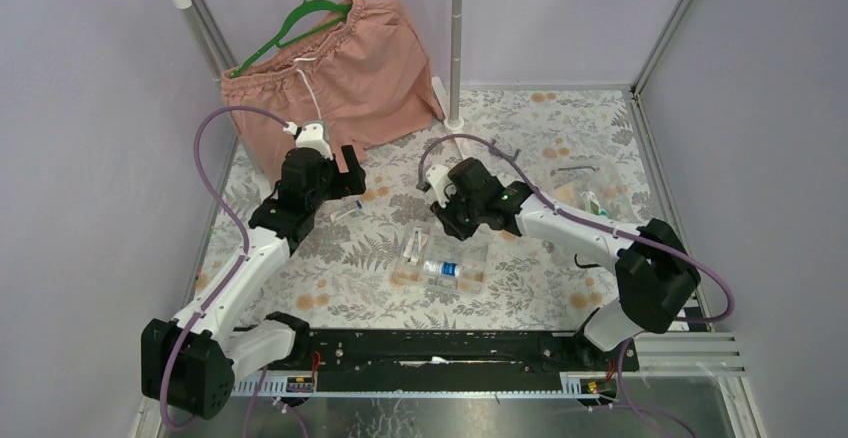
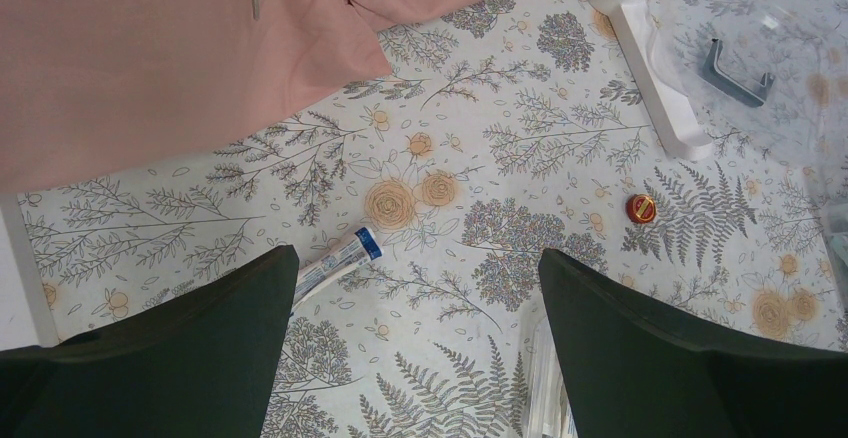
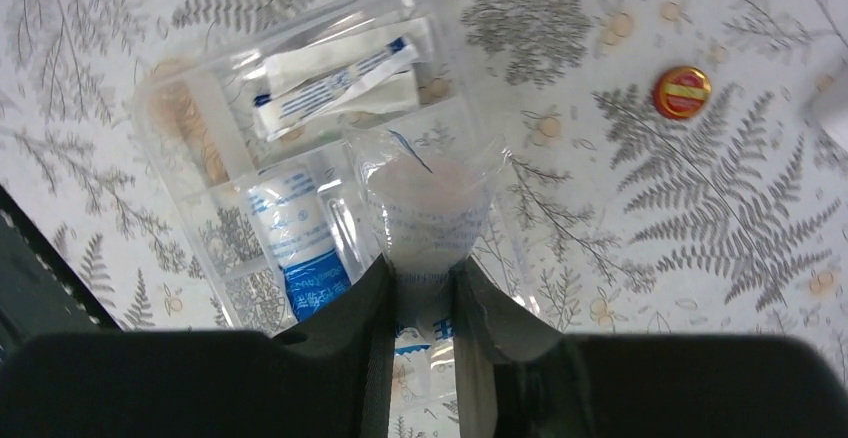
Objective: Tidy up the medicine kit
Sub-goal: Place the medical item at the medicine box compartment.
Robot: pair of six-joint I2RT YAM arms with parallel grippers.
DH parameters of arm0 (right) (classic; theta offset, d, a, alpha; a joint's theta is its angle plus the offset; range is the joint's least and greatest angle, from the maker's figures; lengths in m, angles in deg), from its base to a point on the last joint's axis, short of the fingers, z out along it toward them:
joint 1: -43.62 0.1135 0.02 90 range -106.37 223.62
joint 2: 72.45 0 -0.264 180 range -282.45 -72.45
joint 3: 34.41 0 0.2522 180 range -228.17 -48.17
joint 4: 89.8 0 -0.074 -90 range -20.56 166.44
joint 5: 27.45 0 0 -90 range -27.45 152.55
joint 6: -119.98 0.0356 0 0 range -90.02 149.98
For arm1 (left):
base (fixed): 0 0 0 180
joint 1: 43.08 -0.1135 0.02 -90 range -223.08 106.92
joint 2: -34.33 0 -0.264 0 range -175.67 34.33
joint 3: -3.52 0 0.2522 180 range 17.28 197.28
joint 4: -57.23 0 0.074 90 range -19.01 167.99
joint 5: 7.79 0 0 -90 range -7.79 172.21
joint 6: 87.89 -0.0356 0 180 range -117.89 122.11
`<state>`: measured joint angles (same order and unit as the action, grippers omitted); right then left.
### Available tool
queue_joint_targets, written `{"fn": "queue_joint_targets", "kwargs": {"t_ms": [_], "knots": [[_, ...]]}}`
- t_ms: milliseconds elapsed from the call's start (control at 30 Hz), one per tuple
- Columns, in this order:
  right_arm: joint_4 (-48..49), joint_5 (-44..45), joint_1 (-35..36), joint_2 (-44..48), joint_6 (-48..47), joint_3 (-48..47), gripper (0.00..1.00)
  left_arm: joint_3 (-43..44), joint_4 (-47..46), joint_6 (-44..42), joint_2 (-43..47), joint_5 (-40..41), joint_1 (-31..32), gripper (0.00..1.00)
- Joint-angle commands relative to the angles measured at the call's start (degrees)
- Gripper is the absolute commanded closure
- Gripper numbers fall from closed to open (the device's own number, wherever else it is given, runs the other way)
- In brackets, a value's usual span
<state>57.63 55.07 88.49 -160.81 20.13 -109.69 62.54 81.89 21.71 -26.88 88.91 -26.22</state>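
1. Right now the right gripper (image 3: pixel 422 276) is pinching a wrapped roll (image 3: pixel 425 203), its fingers set narrow around the lower end of the clear wrapper.
2. That roll is hanging over the right-hand side of the clear box (image 3: pixel 160 108), seen just left of centre in the right wrist view; whether it is touching the box, I cannot tell.
3. Inside the box, white sachets (image 3: pixel 335 73) with blue print are lying across the upper compartment.
4. Below them, a white-and-blue wrapped roll is lying in its own compartment, just left of the held roll.
5. From the top camera the box is sitting open in the middle of the frame on the floral table (image 1: pixel 350 288), just below the right claw.
6. Meanwhile the left gripper (image 2: pixel 415 258) is hovering with its jaws spread wide, holding nothing.
7. A small tube (image 2: pixel 340 258) is lying on the cloth, partly hidden behind the left finger (image 2: pixel 180 348).
8. The clear lid (image 2: pixel 790 18) with its dark handle (image 2: pixel 735 66) is lying at the upper right of the left wrist view.
9. A red cap (image 2: pixel 641 208) is sitting loose right of centre.
10. Pink shorts (image 2: pixel 150 48) are filling the upper left.
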Motion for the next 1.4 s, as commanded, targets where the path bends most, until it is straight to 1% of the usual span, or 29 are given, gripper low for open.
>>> {"fn": "queue_joint_targets", "kwargs": {"t_ms": [0, 100, 267, 433, 767, 1033, 1100, 1367], "knots": [[-3.2, -2.58, 2.24, -3.05, -11.39, -1.09, 0.78, -0.78, -0.61, -0.17, 0.98, 1.46, -0.35, 0.01], [-3.34, -2.75, 2.99, -3.44, -16.61, -0.16, 0.77, -0.76, -0.61, -0.26, 1.15, 1.48, -0.38, 0.01], [-2.64, -1.43, 3.62, -4.35, -20.26, 0.16, 0.76, -0.79, -0.59, -0.35, 1.28, 1.63, -0.35, 0.01], [-2.62, -0.51, 4.04, -6.17, -21.66, -0.02, 0.72, -0.78, -0.61, -0.43, 1.25, 1.48, -0.36, 0.01], [-0.6, 0.96, 4.35, -8.27, -21.76, 0.61, 0.71, -0.87, -0.27, -0.43, 1.36, 2.34, -0.34, 0.01], [0.34, 2.12, 4.57, -8.93, -22.53, 0.17, 0.68, -0.69, -0.26, -0.45, 0.92, 2.27, -0.4, 0.01], [0.56, 2.21, 4.62, -9.02, -22.63, 0.17, 0.66, -0.69, -0.28, -0.5, 1.03, 2.35, -0.41, 0.01], [1.06, 3.82, 4.79, -8.11, -23.16, 0.17, 0.48, -0.78, -0.18, -0.52, 1.02, 2.48, -0.35, 0.01]]}}
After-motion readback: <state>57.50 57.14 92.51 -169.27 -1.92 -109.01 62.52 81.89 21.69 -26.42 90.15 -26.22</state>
